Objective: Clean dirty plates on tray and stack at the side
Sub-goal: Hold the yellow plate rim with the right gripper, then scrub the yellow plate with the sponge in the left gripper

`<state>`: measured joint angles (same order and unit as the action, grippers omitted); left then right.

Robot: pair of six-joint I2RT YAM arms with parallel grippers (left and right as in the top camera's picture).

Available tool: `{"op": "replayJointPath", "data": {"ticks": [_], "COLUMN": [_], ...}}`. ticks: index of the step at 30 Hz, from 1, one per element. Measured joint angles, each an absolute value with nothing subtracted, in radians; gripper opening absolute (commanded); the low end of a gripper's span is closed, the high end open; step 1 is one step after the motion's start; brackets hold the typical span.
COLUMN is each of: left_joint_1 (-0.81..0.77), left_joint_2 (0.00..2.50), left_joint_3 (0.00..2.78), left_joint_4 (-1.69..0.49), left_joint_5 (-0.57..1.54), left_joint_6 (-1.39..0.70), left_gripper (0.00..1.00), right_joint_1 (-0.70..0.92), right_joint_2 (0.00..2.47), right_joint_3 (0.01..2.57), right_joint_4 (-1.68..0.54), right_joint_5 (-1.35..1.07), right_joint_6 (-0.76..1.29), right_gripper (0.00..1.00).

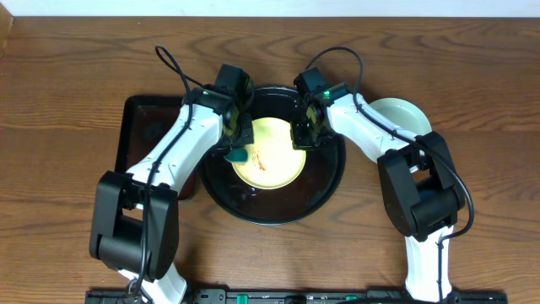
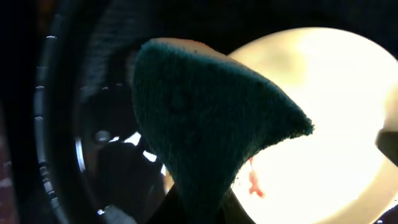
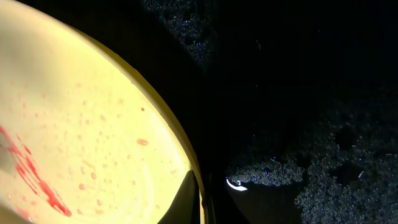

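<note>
Left gripper clamps a teal cloth over the yellow plate — right gripper pinches its right rim.

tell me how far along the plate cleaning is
Done: an aqua plate sits beside the tray. In hand: left gripper holds a cloth over the yellow plate, right gripper pinching its rim. Left: red smears remain to wipe, then stacking it aside.

Brown wood-grain table, pale strip along its far edge
</note>
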<state>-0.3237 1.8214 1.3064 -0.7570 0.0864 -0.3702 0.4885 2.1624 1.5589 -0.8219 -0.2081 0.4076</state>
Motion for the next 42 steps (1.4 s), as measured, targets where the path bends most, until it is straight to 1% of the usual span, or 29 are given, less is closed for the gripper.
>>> {"op": "replayJointPath", "data": {"ticks": [8, 14, 18, 22, 25, 28, 33, 39, 42], "left_joint_1": [-0.377, -0.389, -0.382, -0.377, -0.378, -0.379, -0.390, -0.404, -0.415], "left_joint_2": [1.847, 1.950, 1.950, 1.953, 1.958, 1.962, 1.962, 1.962, 1.960], "left_joint_3": [1.261, 1.260, 1.265, 1.265, 1.264, 1.258, 1.252, 1.251, 1.252], "left_joint_4": [-0.649, -0.653, -0.687, -0.760, -0.751, -0.704, -0.598, -0.519, -0.504], "left_joint_5": [0.106, 0.114, 0.175, 0.346, 0.434, 0.470, 0.382, 0.187, 0.054], "left_joint_6": [-0.363, -0.326, -0.226, -0.032, 0.059, 0.095, 0.037, -0.057, -0.127], "left_gripper": [0.07, 0.07, 0.08, 0.07, 0.07, 0.08, 0.07, 0.07, 0.08], "right_joint_1": [0.501, 0.506, 0.508, 0.508, 0.508, 0.508, 0.508, 0.509, 0.511], "right_joint_2": [2.162, 2.162, 2.162, 2.162, 2.162, 2.162, 2.162, 2.162, 2.162], "right_joint_3": [1.560, 1.561, 1.562, 1.562, 1.562, 1.562, 1.562, 1.563, 1.563], "right_joint_4": [-0.821, -0.820, -0.820, -0.820, -0.820, -0.821, -0.825, -0.825, -0.822], "right_joint_5": [-0.188, -0.184, -0.179, -0.179, -0.179, -0.179, -0.179, -0.192, -0.198], "right_joint_6": [0.408, 0.408, 0.408, 0.408, 0.408, 0.408, 0.408, 0.410, 0.411], "right_gripper": [0.01, 0.01, 0.01, 0.01, 0.01, 0.01, 0.01, 0.01, 0.01]}}
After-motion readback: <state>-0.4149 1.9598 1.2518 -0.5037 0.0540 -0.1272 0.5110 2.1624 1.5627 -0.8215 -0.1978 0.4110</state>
